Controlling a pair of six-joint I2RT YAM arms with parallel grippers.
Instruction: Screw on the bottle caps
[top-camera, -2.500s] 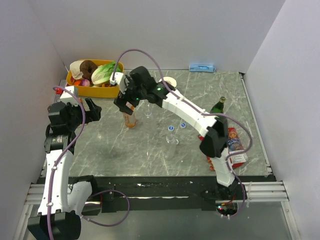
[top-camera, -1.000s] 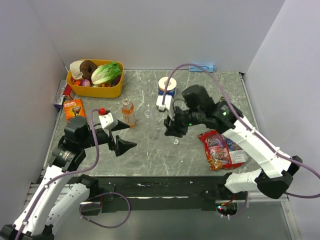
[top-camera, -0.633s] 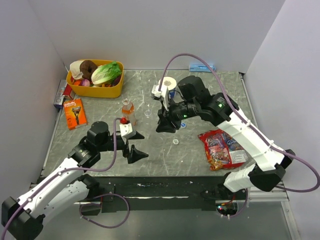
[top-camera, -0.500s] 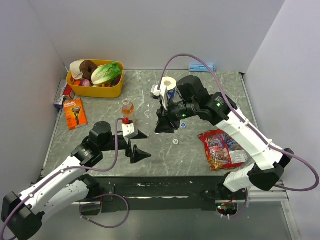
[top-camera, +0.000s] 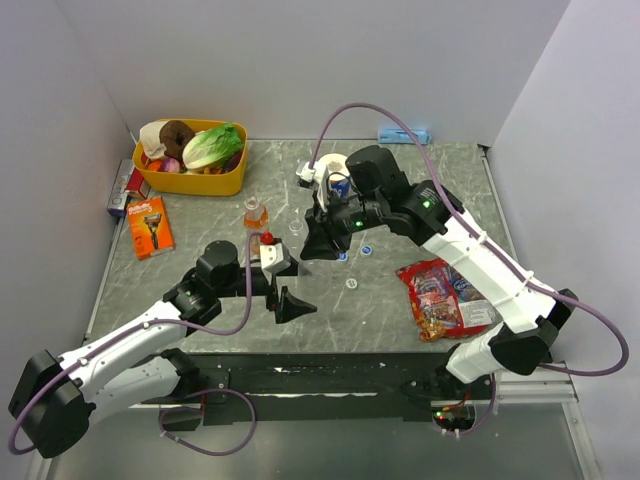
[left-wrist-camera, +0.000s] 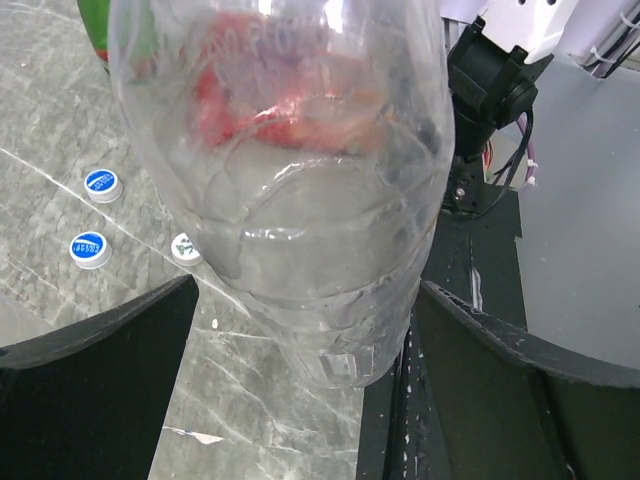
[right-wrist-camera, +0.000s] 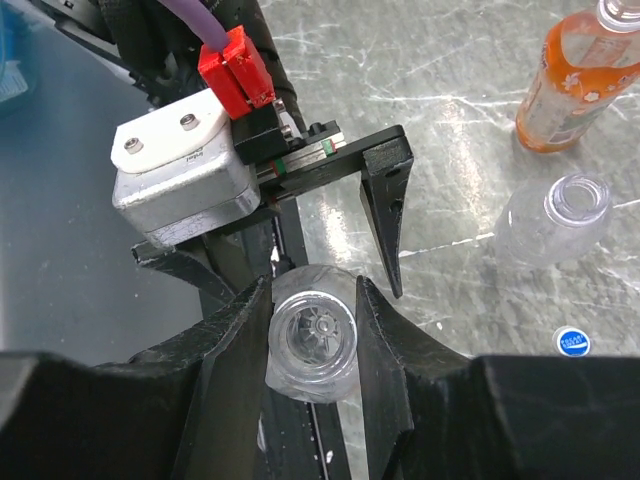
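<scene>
Nearer than the orange drink bottle, one small clear bottle is held in the air uncapped, its neck pinched by my right tool. My left tool is spread wide around its body, not touching. I judge this a handover: left must close on the body and right let go, then fetch a blue cap from the table, right of the orange drink bottle.

- The top camera sits above and behind the arms, tilted down, far enough back to take in the whole table.
- The left wrist camera looks slantwise down at the table, so close to a clear bottle that it fills the view.
- The right wrist camera looks steeply down onto that bottle's end from close by.
- The top and left wrist views share the blue caps. The top and right wrist views share the orange drink bottle.
</scene>
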